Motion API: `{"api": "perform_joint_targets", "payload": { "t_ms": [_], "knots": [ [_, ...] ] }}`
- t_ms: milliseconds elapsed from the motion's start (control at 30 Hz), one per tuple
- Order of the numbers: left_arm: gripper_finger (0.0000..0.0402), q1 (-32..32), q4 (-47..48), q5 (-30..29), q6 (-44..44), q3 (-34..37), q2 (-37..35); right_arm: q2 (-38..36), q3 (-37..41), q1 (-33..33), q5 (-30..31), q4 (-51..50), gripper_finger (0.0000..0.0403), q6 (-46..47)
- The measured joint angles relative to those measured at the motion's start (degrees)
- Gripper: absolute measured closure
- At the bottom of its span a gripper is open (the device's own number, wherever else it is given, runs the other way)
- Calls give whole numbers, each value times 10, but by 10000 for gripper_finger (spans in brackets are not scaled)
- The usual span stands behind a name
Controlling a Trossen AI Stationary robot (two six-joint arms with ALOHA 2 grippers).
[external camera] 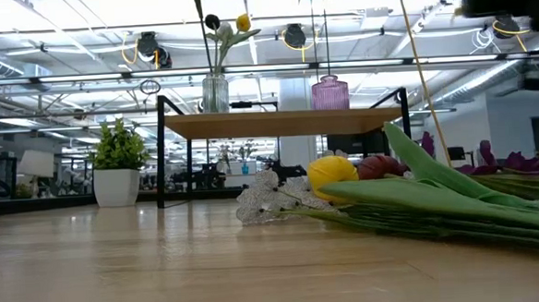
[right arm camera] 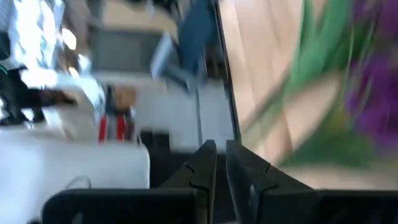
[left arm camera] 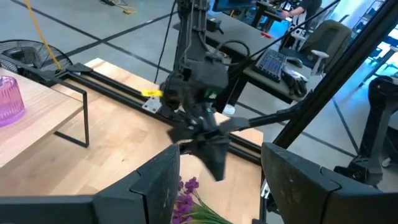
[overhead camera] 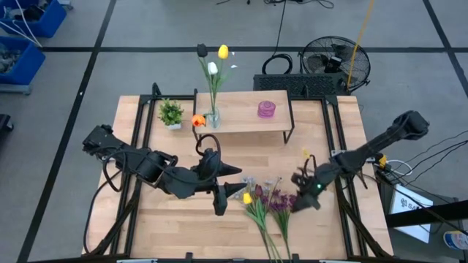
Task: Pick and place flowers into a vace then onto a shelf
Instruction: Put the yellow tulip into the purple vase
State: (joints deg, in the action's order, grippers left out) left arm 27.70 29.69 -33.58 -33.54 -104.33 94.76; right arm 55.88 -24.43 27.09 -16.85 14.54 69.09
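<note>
**Beside the loose flowers, right jaws nearly closed on nothing visible**

Behind both grippers stood the shelf (overhead camera: 241, 109), bearing a vase (overhead camera: 213, 117) already holding stems. Flowers (overhead camera: 265, 201) lay between them. Left gripper (overhead camera: 232, 180) gaped, waiting; right gripper (overhead camera: 299, 191), pinched nearly together, gripped nothing visible.
</note>
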Motion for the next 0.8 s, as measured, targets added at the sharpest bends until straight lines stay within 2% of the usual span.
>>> {"api": "perform_joint_targets", "payload": {
  "t_ms": [133, 267, 433, 667, 800],
  "knots": [
    [170, -3, 1, 0, -8, 0, 0, 8, -5, 61, -16, -65, 363, 32],
    [170, -7, 1, 0, -26, 0, 3, 34, -5, 93, -7, -73, 331, 22],
    [170, -7, 7, 33, -119, 2, 21, 53, -4, 95, 71, 6, 277, 2],
    [170, 9, 25, 114, -292, 33, 92, 60, -5, 75, 238, 157, 230, -177],
    [170, 5, 41, 116, -384, 42, 140, 66, -4, 45, 259, 142, 211, -182]
  ]
}}
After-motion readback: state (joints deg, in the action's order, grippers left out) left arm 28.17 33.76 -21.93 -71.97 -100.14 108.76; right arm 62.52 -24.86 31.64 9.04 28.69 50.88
